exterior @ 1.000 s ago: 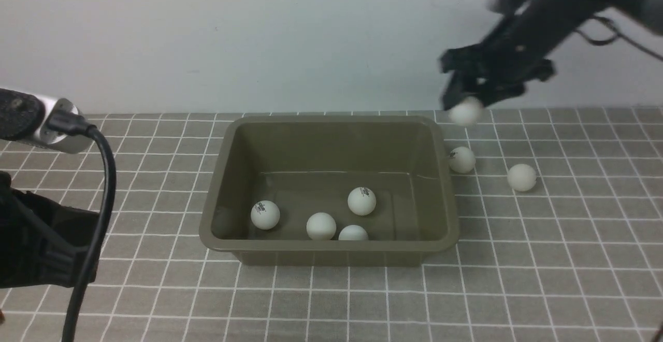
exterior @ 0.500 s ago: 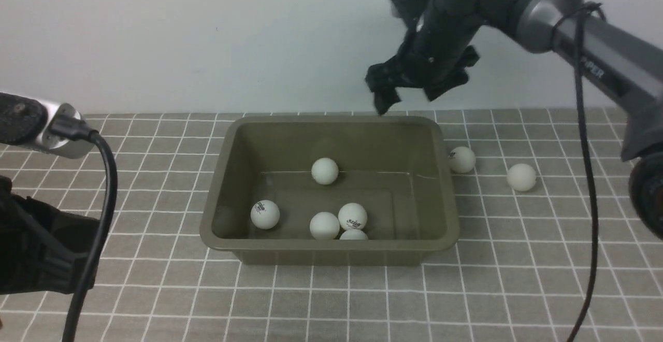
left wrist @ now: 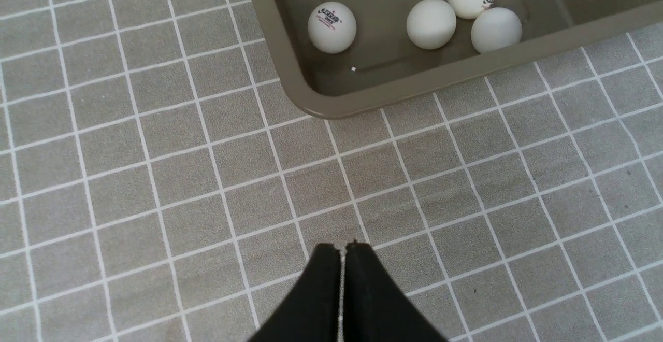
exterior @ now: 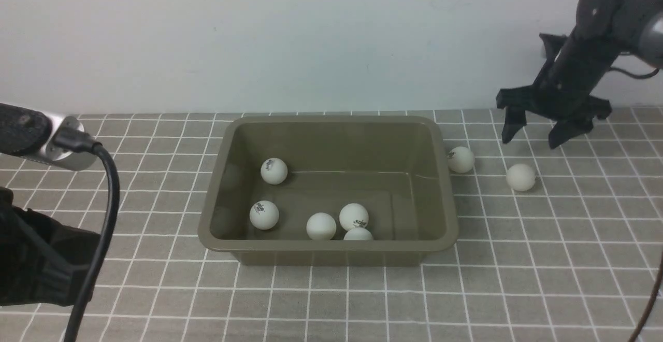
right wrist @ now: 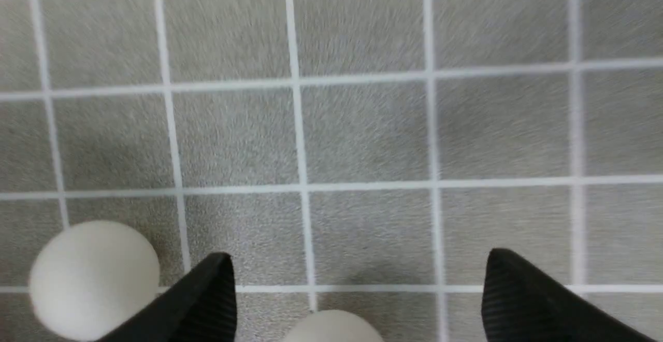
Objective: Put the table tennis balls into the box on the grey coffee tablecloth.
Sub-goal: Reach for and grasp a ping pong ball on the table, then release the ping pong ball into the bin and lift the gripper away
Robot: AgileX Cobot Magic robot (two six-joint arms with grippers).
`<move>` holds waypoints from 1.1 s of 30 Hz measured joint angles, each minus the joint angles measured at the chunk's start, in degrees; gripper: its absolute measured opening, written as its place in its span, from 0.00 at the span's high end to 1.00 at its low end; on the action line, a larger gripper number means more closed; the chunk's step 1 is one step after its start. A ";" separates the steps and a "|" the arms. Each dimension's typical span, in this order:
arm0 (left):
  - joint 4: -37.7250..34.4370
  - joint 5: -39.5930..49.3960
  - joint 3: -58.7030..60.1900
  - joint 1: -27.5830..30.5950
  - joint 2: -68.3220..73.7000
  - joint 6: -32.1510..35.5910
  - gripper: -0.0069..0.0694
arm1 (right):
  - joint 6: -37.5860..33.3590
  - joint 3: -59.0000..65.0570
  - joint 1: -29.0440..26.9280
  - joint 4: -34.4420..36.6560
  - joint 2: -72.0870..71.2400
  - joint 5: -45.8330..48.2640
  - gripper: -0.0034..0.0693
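Right tool [exterior: 531,141] spread, left tool [left wrist: 342,248] pinched together, wrist view only

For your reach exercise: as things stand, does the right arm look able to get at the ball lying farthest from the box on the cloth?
Probably yes. The right gripper hangs open close by that ball, with only bare cloth around it and nothing in the way.

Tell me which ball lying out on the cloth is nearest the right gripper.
The ball farther from the box, close to the open right gripper; the other loose ball sits beside the box's right wall.
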 joint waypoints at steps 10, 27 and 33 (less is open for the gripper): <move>0.00 -0.22 0.00 0.00 0.00 0.00 0.92 | -2.03 7.80 2.10 -1.68 0.00 -0.46 0.18; -0.05 -3.38 0.00 0.00 0.00 0.00 0.92 | -20.49 7.86 11.91 19.35 -15.63 -0.71 0.46; -0.30 -3.27 0.00 0.00 0.00 0.00 0.92 | -23.46 7.98 19.45 19.07 -13.43 -1.25 0.44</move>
